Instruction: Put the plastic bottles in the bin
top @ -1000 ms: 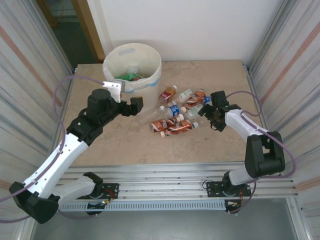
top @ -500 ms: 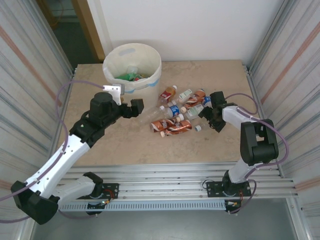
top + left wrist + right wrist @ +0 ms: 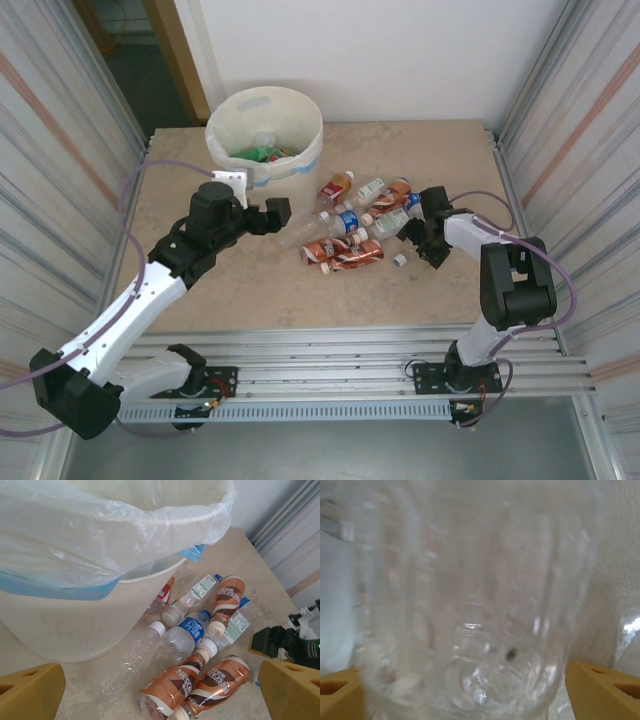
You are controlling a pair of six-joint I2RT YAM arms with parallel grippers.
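Several plastic bottles [image 3: 350, 225] lie in a pile mid-table: three brown Nescafe ones [image 3: 200, 680], a blue-labelled one [image 3: 187, 632] and a clear one [image 3: 132, 660] nearest the bin. The cream bin [image 3: 312, 115] stands at the back left with a pale bag and blue tape [image 3: 55, 587], and some bottles [image 3: 262, 152] lie inside. My left gripper [image 3: 268, 218] hangs open between the bin and the pile, its yellow fingers [image 3: 30, 690] wide apart and empty. My right gripper [image 3: 418, 238] is at the pile's right edge. Its fingers [image 3: 605, 685] flank a clear bottle [image 3: 470, 580]; whether they press it is unclear.
The white cap [image 3: 399, 260] on the clear bottle between the right gripper's fingers is just below the pile. Corrugated metal walls [image 3: 60, 150] close in both sides. The tabletop [image 3: 250, 285] in front of the pile is bare.
The right gripper has moved down and its jaws have narrowed around the clear bottle. The left arm has shifted slightly right. The white cap has slid a little.
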